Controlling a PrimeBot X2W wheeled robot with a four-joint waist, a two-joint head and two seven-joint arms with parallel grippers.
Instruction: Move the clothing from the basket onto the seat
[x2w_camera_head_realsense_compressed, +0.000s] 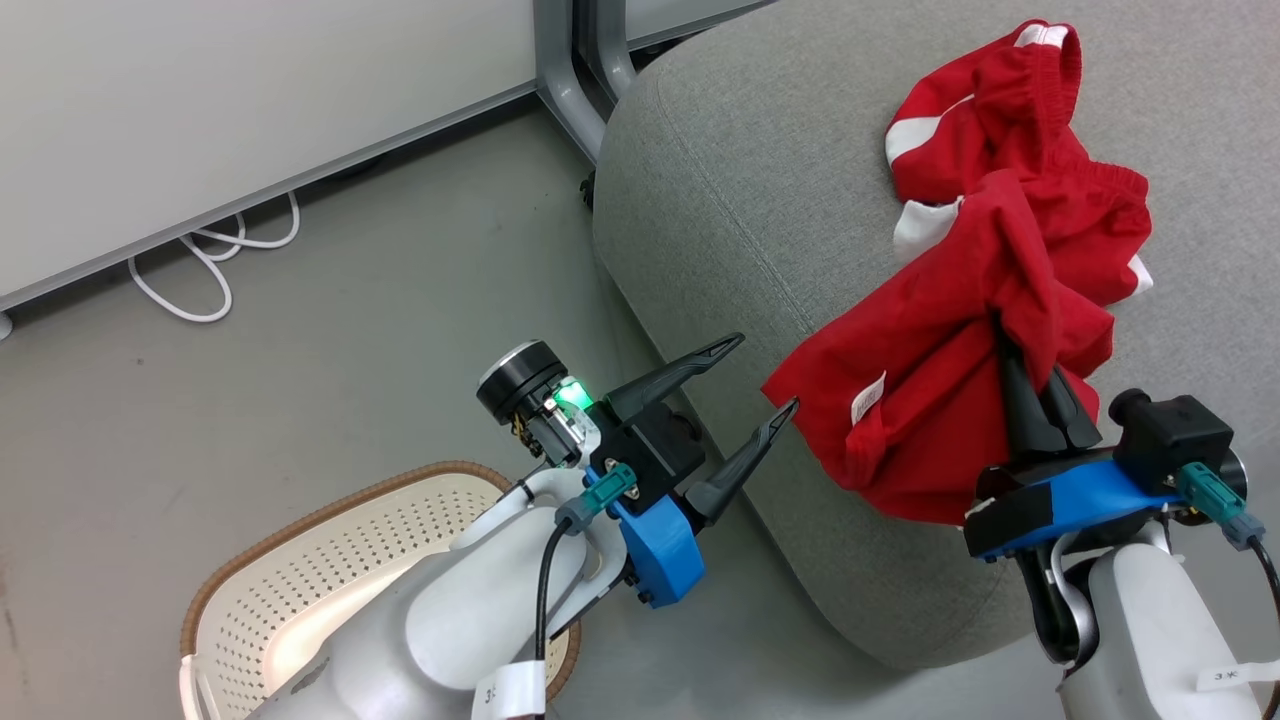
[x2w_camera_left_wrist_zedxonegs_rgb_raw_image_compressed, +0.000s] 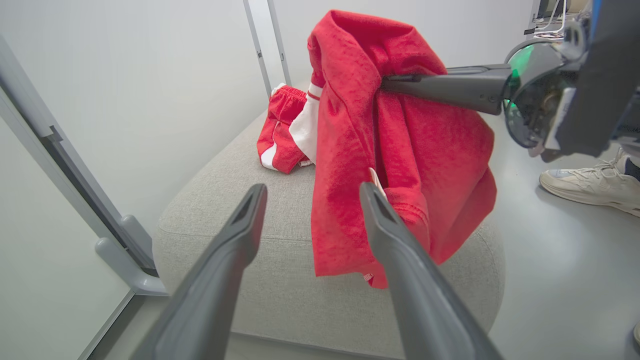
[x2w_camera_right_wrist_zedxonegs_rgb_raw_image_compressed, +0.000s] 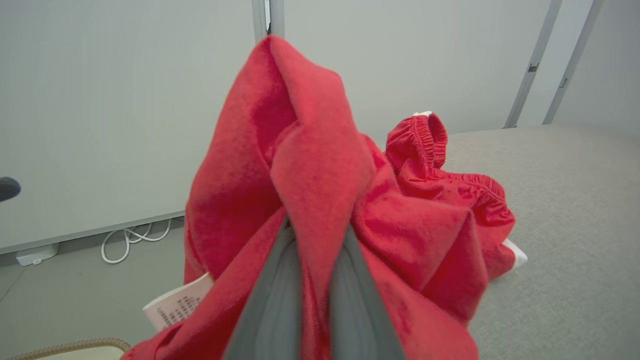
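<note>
1. Head view: the seat (x2w_camera_head_realsense_compressed: 760, 180) fills the upper right of the frame. One piece of the clothing, the red shorts (x2w_camera_head_realsense_compressed: 1010, 120) with a gathered waistband, already lies on it at top right.
2. A second red garment (x2w_camera_head_realsense_compressed: 930, 400) hangs at right centre, over the seat's near edge. The right pincer (x2w_camera_head_realsense_compressed: 1020, 375) is pressed together on a fold of it. The garment is not yet released, and it cannot be told whether its hem rests on the cushion.
3. The left pincer (x2w_camera_head_realsense_compressed: 768, 372), at frame centre, stands spread and carries nothing. One tip is just beside the hanging garment.
4. The basket (x2w_camera_head_realsense_compressed: 300, 527) is at lower left, on the floor. Its visible part shows no red fabric, and the rest is hidden behind the left forearm.
5. Assessment: the task is well advanced. Outstanding items are to lay the held garment on the seat, release it, and check the hidden part of the basket.
</note>
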